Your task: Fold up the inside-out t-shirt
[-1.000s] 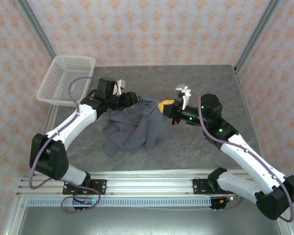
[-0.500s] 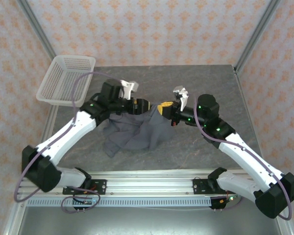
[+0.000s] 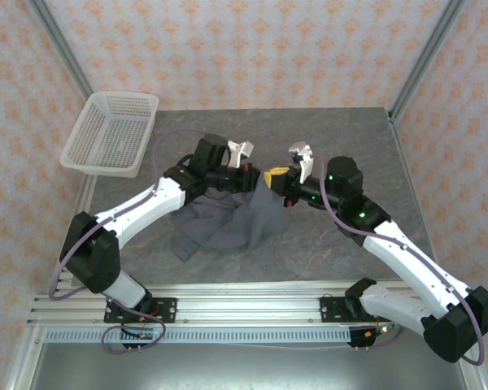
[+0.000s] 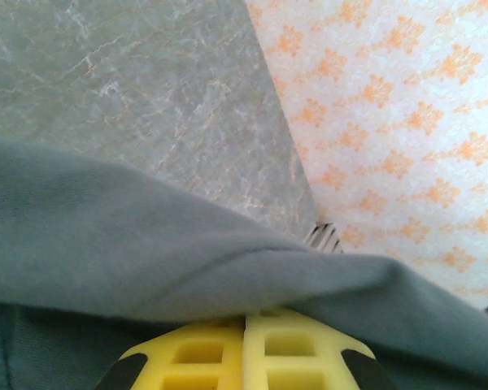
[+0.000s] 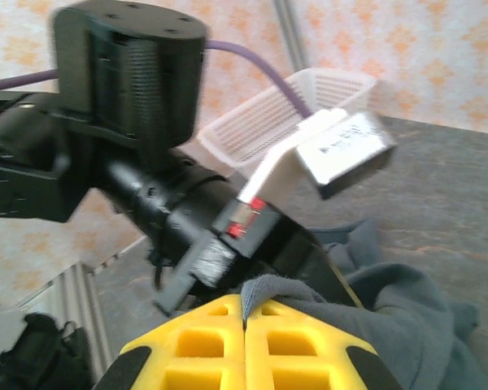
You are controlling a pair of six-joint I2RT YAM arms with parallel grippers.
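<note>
a: what's nearest me on the overhead?
b: the t-shirt [image 3: 224,221]. it lies crumpled in the middle of the surface [image 3: 350,138], just beyond the two arm bases. its long axis runs on a diagonal, with the low end spread flat at the near left and the other end bunched and lifted toward the far right.
a: and my right pincer?
b: the right pincer [image 5: 244,329] is pressed together on a fold of the grey cloth. in its wrist view the fold pokes up from between the yellow tips. that's the raised end of the shirt.
a: left side?
b: the left pincer [image 4: 246,345] comes in from the left, just beside the right one, with its tips pressed together. cloth drapes taut across them, and i cannot tell if any is caught between.
a: farther back?
b: the white mesh basket [image 3: 110,134] sits at the far-left corner, well apart from the shirt.
</note>
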